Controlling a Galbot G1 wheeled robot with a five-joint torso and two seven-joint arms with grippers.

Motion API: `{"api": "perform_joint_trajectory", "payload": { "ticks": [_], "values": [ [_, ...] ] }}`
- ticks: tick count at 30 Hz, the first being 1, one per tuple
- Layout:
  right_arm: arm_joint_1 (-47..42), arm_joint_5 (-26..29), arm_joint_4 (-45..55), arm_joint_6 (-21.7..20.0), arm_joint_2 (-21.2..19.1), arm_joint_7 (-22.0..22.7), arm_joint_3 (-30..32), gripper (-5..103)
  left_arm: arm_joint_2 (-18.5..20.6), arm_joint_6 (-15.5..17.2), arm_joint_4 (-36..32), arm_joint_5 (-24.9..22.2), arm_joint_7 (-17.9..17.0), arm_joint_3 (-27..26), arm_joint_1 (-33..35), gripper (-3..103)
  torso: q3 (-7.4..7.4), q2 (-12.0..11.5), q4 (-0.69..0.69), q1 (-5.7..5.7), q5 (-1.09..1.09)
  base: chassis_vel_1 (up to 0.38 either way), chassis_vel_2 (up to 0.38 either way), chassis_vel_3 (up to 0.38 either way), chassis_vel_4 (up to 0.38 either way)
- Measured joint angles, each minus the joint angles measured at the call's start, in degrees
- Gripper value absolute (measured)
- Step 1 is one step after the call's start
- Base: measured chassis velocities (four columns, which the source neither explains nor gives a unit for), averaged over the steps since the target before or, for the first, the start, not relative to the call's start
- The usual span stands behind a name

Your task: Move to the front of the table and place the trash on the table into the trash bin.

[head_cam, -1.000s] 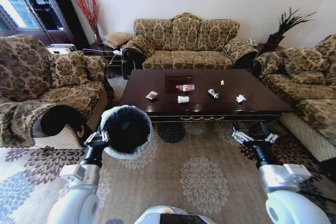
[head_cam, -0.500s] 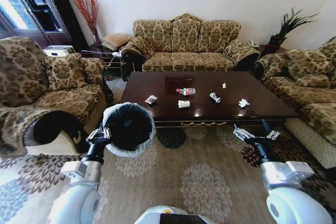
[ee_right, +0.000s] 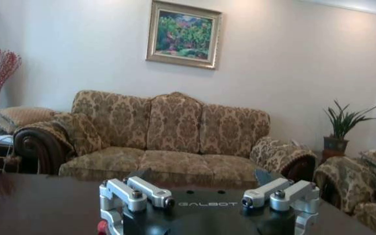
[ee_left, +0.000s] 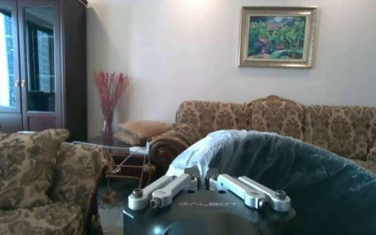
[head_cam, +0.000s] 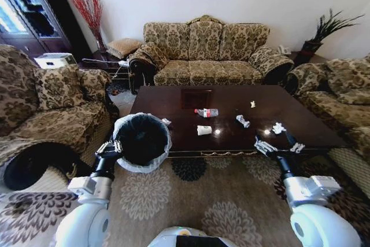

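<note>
left hand (head_cam: 110,150) pinching trash bin (head_cam: 141,142) rim | black inside, whitish liner | right hand (head_cam: 276,146) spread

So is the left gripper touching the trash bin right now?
Touching. In the left wrist view the left gripper is shut on the liner-covered rim of the trash bin; the head view agrees.

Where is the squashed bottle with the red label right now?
In the head view, the bottle lies on its side near the middle of the table, just beyond the small white cup and left of the scraps on the right.
</note>
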Motion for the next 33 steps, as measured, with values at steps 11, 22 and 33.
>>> {"api": "perform_joint_trajectory", "payload": {
  "ticks": [11,22,33],
  "values": [
    [0.0,0.0,0.0,0.0,0.0,0.0,0.0,100,0.0,0.0,0.1,0.0,0.0,0.0,0.0,3,0.04,0.0,0.0,0.09,0.0,-0.156,0.148,0.155,-0.154],
    [-0.1,-0.1,0.0,0.0,0.0,0.0,0.0,100,0.0,0.0,0.1,0.0,0.0,0.0,0.0,3,-0.01,0.0,0.0,-0.03,0.0,0.003,-0.002,-0.006,0.008],
    [-0.1,-0.1,0.0,0.0,0.0,0.0,0.0,100,0.0,0.0,0.1,0.0,0.1,0.0,0.0,3,0.01,0.0,-0.01,0.02,0.0,0.0,0.0,0.0,0.0]
  ]
}}
